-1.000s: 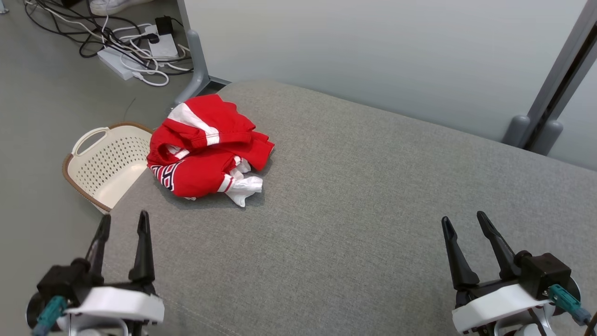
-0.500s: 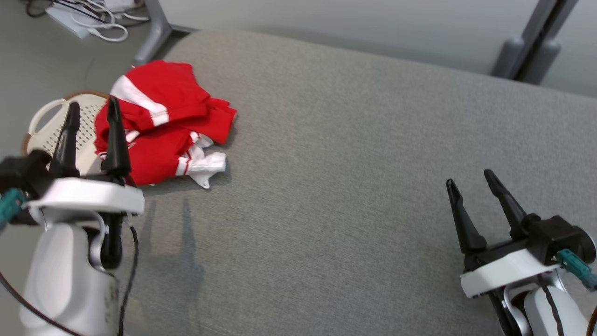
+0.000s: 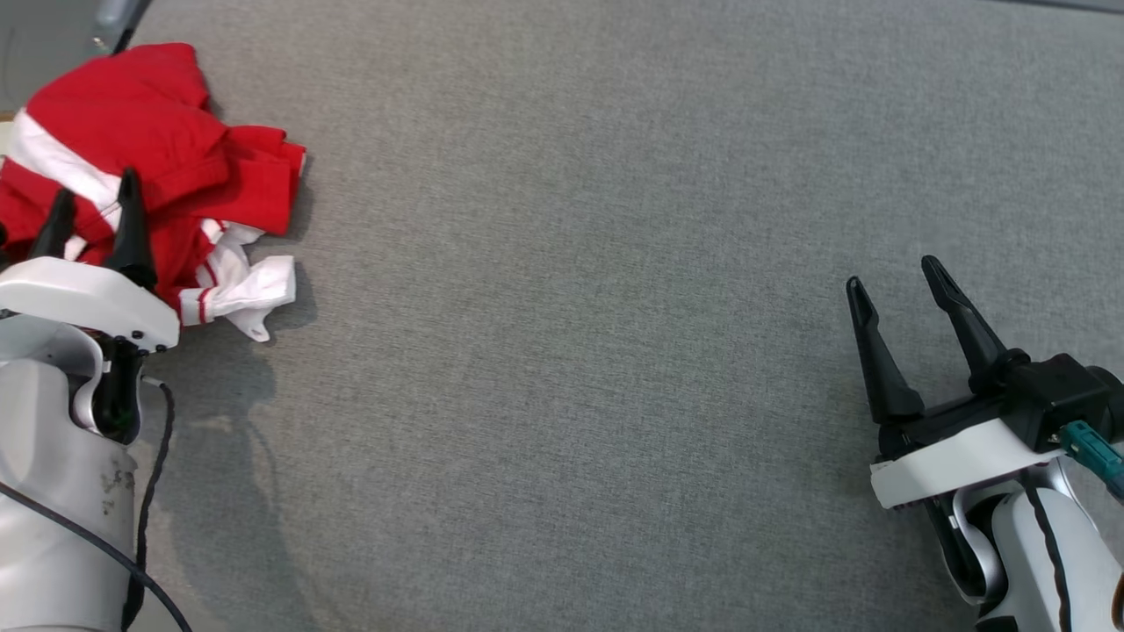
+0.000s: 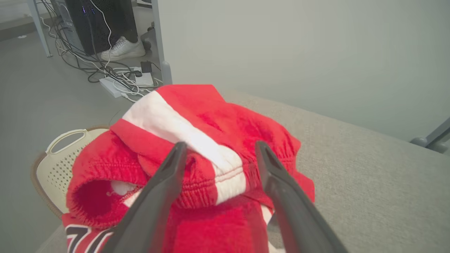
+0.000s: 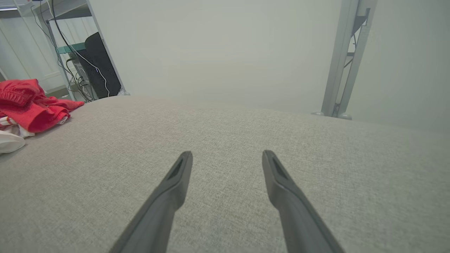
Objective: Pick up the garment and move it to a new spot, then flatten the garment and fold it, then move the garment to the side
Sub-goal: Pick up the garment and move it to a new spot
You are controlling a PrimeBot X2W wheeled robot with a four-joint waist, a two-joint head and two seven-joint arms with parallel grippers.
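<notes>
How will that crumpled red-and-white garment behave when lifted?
Likely floppy: the crumpled red and white fabric garment lies in soft folds, so it should sag and unfurl. Probably light, being thin cloth. Its loose white end may trail.

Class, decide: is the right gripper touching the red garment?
Apart. In the head view, a broad stretch of grey surface separates the right gripper from the garment.

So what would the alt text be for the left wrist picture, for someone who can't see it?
A crumpled red garment with a white stripe lies on a grey padded surface, framed between the two dark fingers of the open left claw. Beyond the edge, a cream perforated basket sits on the floor, with tangled cables farther back.
</notes>
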